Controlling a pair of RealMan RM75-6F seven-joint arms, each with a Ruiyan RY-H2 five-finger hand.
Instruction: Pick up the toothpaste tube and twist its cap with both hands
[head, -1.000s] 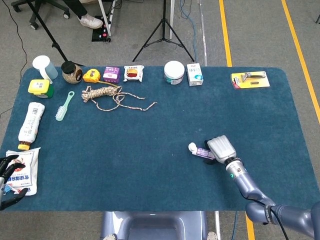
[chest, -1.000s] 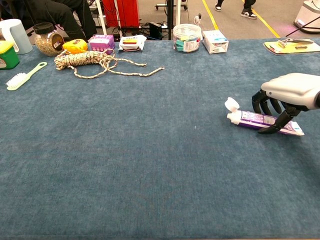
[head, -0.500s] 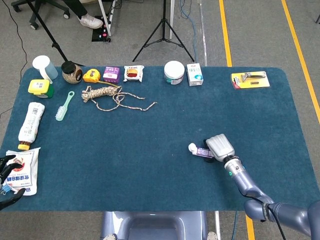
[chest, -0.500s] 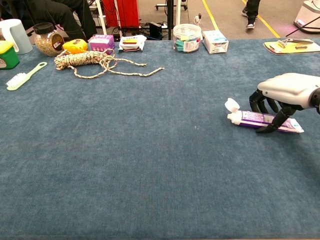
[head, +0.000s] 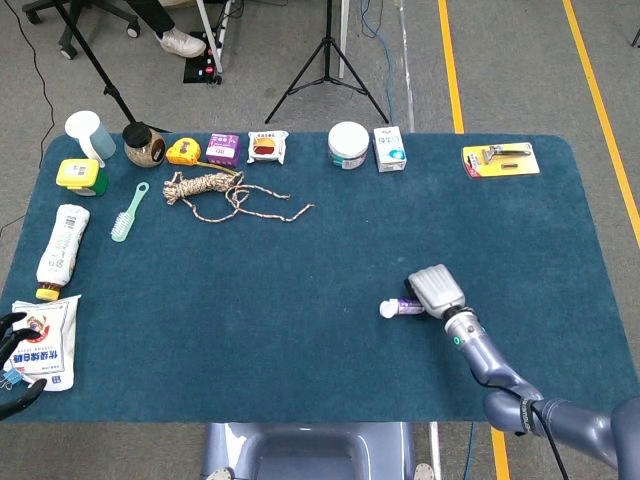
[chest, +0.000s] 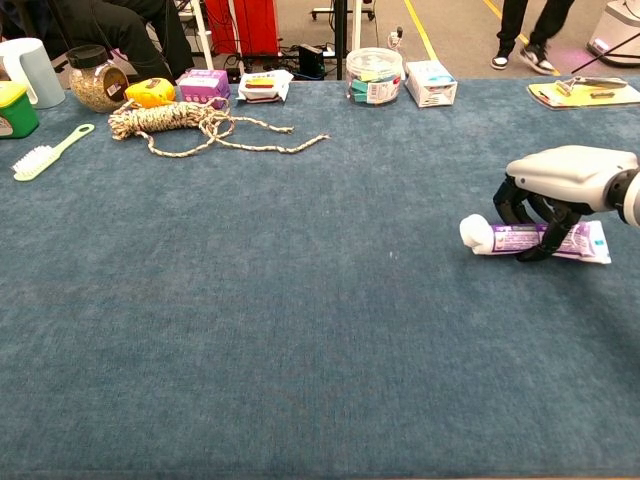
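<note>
The purple and white toothpaste tube (chest: 555, 240) lies level over the blue table (chest: 300, 320) at the right, its white cap (chest: 477, 235) pointing left. My right hand (chest: 565, 180) arches over the tube's middle, thumb in front and fingers behind, gripping it. In the head view the same hand (head: 437, 290) covers most of the tube (head: 408, 307), and only the cap (head: 389, 309) and part of the purple body stick out. My left hand (head: 14, 352) hangs at the table's near left corner with dark fingers apart and nothing in it.
A white packet (head: 47, 343) and a bottle (head: 62, 243) lie by the left hand. A brush (head: 128, 212), a rope (head: 215, 190), a jar (head: 144, 145), small boxes, a round tub (head: 348, 144) and a razor pack (head: 500, 159) line the far edge.
My right hand has closed on the tube and turned it, so it now lies level with the cap swung round. The left hand has stayed still at the table's corner.
</note>
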